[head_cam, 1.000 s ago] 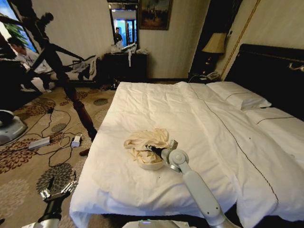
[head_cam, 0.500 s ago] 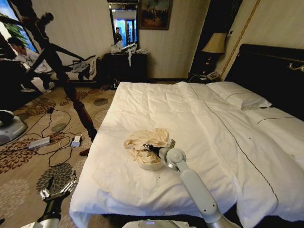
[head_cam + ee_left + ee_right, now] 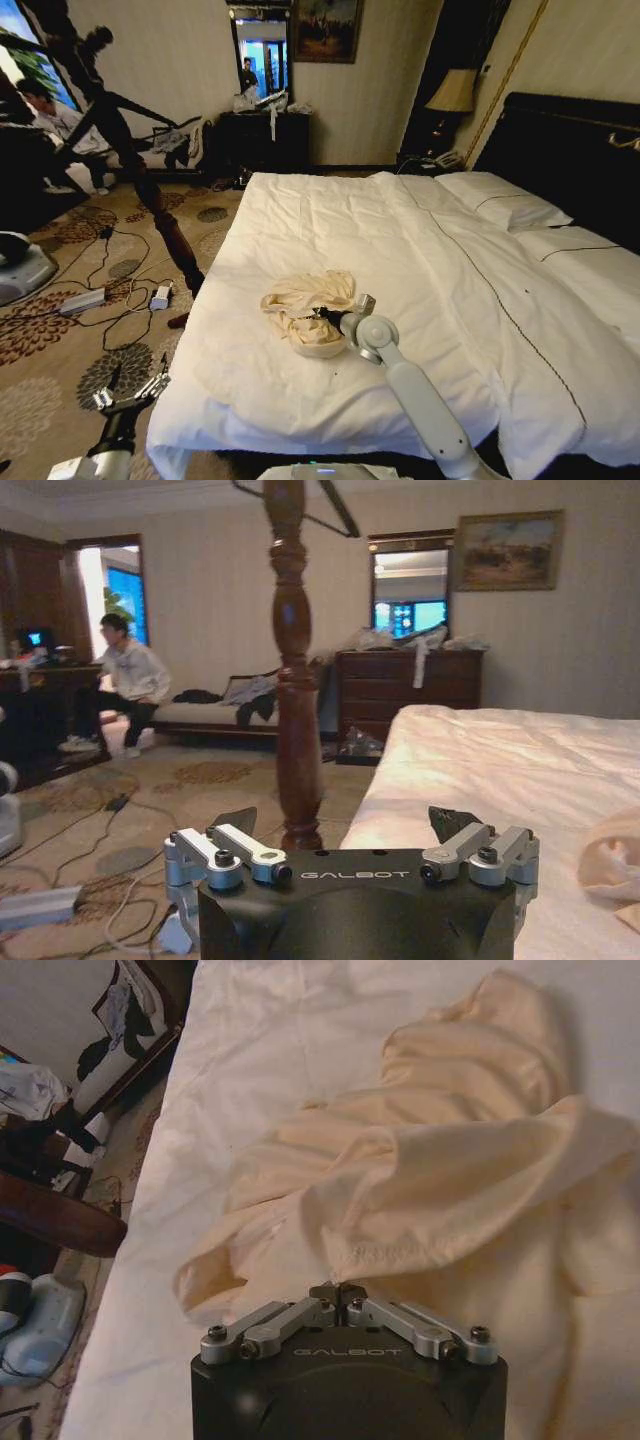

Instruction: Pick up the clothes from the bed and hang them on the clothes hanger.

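Cream cloth, the clothes (image 3: 305, 310), lies crumpled in a heap on the white duvet of the bed (image 3: 420, 270), toward the bed's foot end and nearer the edge that faces the carpet. The pillows and black headboard are well away from the heap, at the bed's far end.

The right gripper (image 3: 322, 314) is down at the heap, its white arm reaching in over the foot of the bed. In the right wrist view the right gripper (image 3: 337, 1291) has its fingers (image 3: 322, 1290) closed together, tips meeting on a stitched hem fold of the clothes (image 3: 440, 1180), so a pinch of the fabric sits between them. The rest of the garment spreads away from the tips in loose folds on the duvet.

The left gripper (image 3: 130, 392) hangs off the bed, over the patterned carpet beside the bed's foot corner. In the left wrist view the left gripper (image 3: 350, 825) has its fingers (image 3: 236, 821) spread apart with nothing between them; a dark turned wooden post (image 3: 292, 680) stands on the carpet close to the bed's side.
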Robot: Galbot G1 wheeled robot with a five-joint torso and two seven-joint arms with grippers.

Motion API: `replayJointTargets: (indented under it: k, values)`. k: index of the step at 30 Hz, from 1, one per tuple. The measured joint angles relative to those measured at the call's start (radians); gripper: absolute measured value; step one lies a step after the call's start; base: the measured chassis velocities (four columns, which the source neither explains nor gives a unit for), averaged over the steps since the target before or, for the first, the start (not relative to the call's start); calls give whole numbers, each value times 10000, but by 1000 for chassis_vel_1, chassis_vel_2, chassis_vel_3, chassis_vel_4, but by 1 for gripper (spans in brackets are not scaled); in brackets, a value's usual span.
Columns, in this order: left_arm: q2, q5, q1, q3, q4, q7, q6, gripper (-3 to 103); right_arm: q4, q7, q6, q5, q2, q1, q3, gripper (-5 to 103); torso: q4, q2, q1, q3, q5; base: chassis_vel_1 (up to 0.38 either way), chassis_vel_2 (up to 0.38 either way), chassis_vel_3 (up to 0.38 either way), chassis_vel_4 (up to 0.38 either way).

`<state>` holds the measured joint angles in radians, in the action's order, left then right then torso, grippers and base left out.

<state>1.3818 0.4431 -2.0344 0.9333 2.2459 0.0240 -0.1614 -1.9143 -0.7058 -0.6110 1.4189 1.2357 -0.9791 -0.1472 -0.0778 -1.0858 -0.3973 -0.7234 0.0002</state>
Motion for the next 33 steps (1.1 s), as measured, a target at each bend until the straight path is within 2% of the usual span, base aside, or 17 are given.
replayJointTargets:
  k: [1, 3, 4, 5, 8, 9, 10, 13, 14, 17, 20, 23, 29, 33]
  values:
    - [0, 0, 0, 0, 0, 0, 0, 97, 0, 0, 0, 0, 0, 0, 0, 0, 0, 0, 0, 0, 0, 0, 0, 0, 0]
    - [-599, 108, 115, 2, 150, 127, 198, 97, -607, 160, -102, -172, -769, -449, -224, 0, 3, 0, 0, 0, 1, 0, 0, 0, 0]
    - [-599, 108, 115, 2, 150, 127, 198, 97, -607, 160, -102, -172, -769, -449, -224, 0, 3, 0, 0, 0, 1, 0, 0, 0, 0]
    - [-1040, 173, 214, -28, 262, 226, 372, 97, -992, 325, -117, -423, -1357, -806, -440, 0, -3, 0, -1, 0, 2, 0, 0, 0, 0]
    - [-1770, 285, 404, -123, 392, 394, 638, 97, -1701, 693, -86, -966, -2282, -1639, -1087, 0, -7, 0, 0, 0, 2, 0, 0, 0, 0]
    - [-1770, 285, 404, -123, 392, 394, 638, 97, -1701, 693, -86, -966, -2282, -1639, -1087, 0, -7, 0, 0, 0, 2, 0, 0, 0, 0]
    - [-2097, 350, 497, -229, 435, 476, 785, 97, -2191, 867, -93, -1124, -2709, -2239, -1729, 0, -6, 0, 0, 0, 1, 0, 0, 0, 0]
    - [-2402, 396, 523, -442, 382, 493, 882, 97, -2933, 981, -183, -1092, -3212, -3182, -2788, 0, -2, 0, 0, 0, 2, 0, 0, 0, 0]
    - [-2402, 396, 523, -442, 382, 493, 882, 97, -2933, 981, -183, -1092, -3212, -3182, -2788, 0, -2, 0, 0, 0, 2, 0, 0, 0, 0]
    - [-2773, 246, 541, -848, 82, 433, 893, 97, -3585, 1081, -298, -1084, -3619, -4075, -3808, 0, -1, -1, 2, 0, -3, 0, 0, 0, 0]
    - [-3079, 197, 668, -1115, -53, 418, 932, 97, -3789, 1208, -447, -1367, -3868, -4561, -4381, 0, 3, -1, 2, 1, -3, 0, 0, 0, 0]
    - [-3464, 218, 972, -1381, -138, 475, 1101, 97, -3873, 1300, -398, -1726, -4177, -4991, -5013, 0, -3, -1, 1, 0, -2, 0, 0, 0, 0]
    - [-3938, 257, 1414, -1878, -277, 604, 1315, 97, -3872, 1091, -108, -2020, -4243, -4821, -5386, 0, 1, 0, 1, 0, -1, 0, 0, 0, 0]
    - [-4566, 315, 1774, -2563, -328, 682, 1504, 97, -3893, 994, 205, -2193, -4258, -4685, -5544, 0, 0, 0, 1, 0, -1, 0, 0, 0, 0]
